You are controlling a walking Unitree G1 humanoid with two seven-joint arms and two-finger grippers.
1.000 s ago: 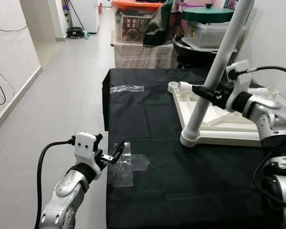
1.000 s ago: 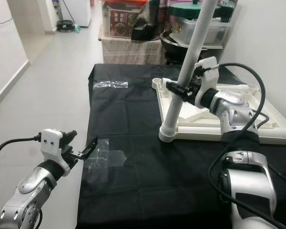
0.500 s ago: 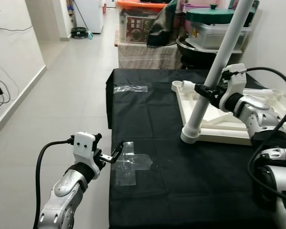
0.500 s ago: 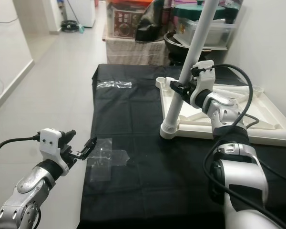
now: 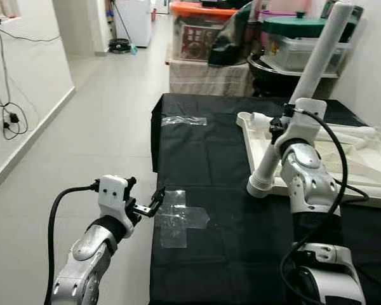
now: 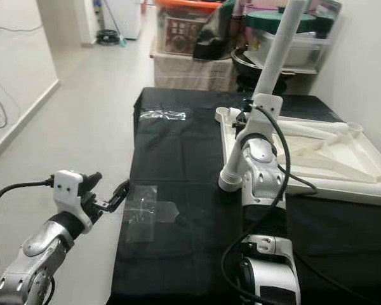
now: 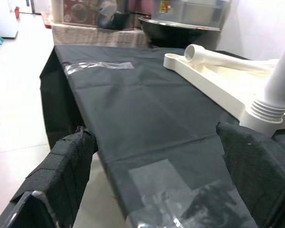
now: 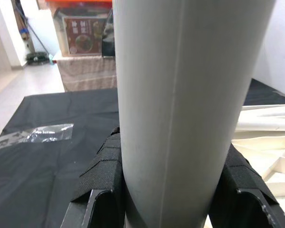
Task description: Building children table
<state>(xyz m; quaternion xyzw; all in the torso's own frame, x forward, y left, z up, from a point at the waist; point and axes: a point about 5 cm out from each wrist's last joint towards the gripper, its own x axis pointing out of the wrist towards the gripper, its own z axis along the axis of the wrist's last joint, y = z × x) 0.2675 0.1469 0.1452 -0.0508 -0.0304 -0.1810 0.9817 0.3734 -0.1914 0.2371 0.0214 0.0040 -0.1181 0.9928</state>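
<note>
- One black cloth (image 5: 216, 159) covers the work surface, the biggest thing in the scene, with a clear tape cross (image 5: 178, 217) stuck near its left edge and another clear strip (image 5: 184, 120) further back.
- On the cloth's right side lies the white plastic tabletop (image 6: 343, 159), underside up, its ribs and corner sockets showing.
- A single white leg (image 5: 308, 82) rises, tilted, from the near corner socket (image 5: 261, 184); its ribbed collar sits in or on the socket, though whether it is fully seated cannot be told.
- A second leg (image 7: 213, 56) appears to lie flat inside the upturned top, not yet fitted; any others cannot be made out.
- The right gripper (image 8: 168, 190) is clamped around the standing leg partway up, a black pad (image 8: 102, 171) pressed to each side of the tube in the right wrist view.
- The left gripper (image 5: 151, 204) hovers at the cloth's left edge beside the tape cross, fingers (image 7: 61, 161) spread apart and holding nothing.
- Judging by this, assembly looks early: one leg placed at most, the remaining corner sockets apparently open, and the table yet to be turned upright.
- Behind the cloth stand storage boxes (image 5: 200, 32) and a lidded pot (image 5: 292, 28), small in the background and no part of the job.
</note>
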